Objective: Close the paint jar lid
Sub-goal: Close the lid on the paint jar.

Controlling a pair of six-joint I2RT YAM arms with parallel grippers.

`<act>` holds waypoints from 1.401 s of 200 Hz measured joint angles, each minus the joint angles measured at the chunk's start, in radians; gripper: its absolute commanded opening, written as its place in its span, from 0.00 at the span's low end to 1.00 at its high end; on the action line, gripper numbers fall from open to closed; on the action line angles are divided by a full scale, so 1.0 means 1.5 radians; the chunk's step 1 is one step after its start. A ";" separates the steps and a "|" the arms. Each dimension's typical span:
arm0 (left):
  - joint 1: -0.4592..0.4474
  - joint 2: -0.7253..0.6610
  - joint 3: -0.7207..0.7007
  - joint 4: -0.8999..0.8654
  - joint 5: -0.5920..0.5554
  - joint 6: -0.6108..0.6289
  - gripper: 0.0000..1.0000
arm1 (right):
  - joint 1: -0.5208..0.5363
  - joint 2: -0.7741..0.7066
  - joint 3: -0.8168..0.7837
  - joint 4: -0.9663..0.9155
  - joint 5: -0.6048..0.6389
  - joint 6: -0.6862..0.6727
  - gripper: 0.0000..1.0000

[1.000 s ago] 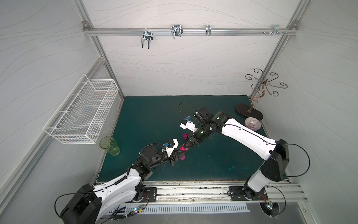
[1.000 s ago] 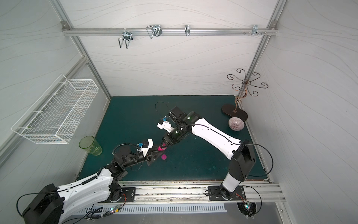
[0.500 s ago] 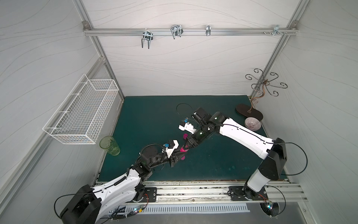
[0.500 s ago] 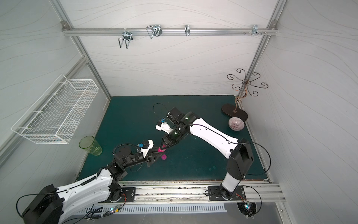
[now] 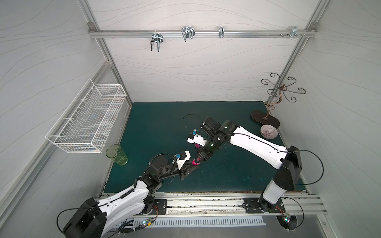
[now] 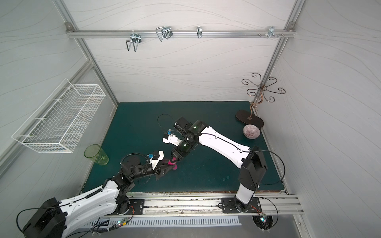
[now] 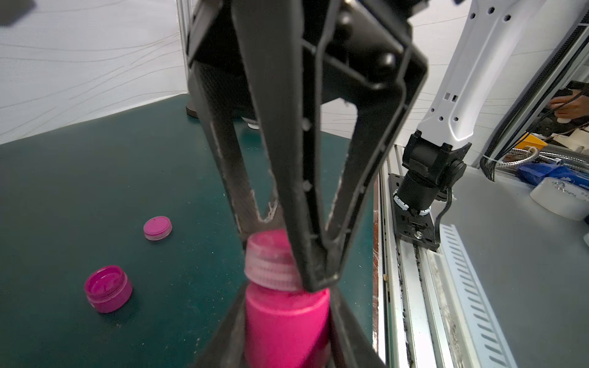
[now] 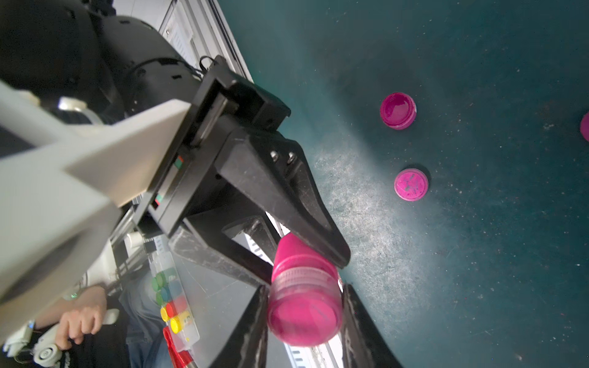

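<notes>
In both top views the paint jar point(image 5: 194, 162) is only a pink speck between the left hand point(image 5: 193, 164) and right hand point(image 5: 198, 160) — its lid cannot be made out there. In the left wrist view the jar's base runs off the picture, and a finger point(image 7: 299, 191) of the right hand covers part of the lid point(image 7: 269, 267). In the right wrist view the lid is blurred, so its seating is unclear — and a pink thing point(image 8: 585, 126) is cut off at the picture's edge.

A dark green mat point(image 5: 156, 123) carries a metal stand point(image 5: 265, 122) in one far corner. A striped bowl point(image 5: 269, 131) sits just beside the stand. Well apart from the stand lie an open pink jar point(image 7: 108, 288) and a loose pink lid point(image 7: 157, 227). A green cup point(image 5: 117, 154) stands across the mat from the stand.
</notes>
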 measured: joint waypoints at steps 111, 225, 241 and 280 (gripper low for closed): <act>-0.003 -0.032 -0.011 -0.036 0.014 -0.003 0.00 | 0.005 0.021 0.000 -0.016 -0.037 -0.092 0.23; -0.004 -0.039 -0.021 -0.056 -0.023 -0.001 0.00 | 0.003 0.029 -0.031 0.029 -0.052 -0.137 0.21; -0.007 -0.029 -0.023 -0.056 -0.042 0.003 0.00 | 0.002 0.021 -0.058 0.066 -0.046 -0.121 0.21; -0.010 -0.031 -0.025 -0.058 -0.093 0.015 0.00 | 0.000 -0.004 -0.112 0.161 -0.032 -0.064 0.21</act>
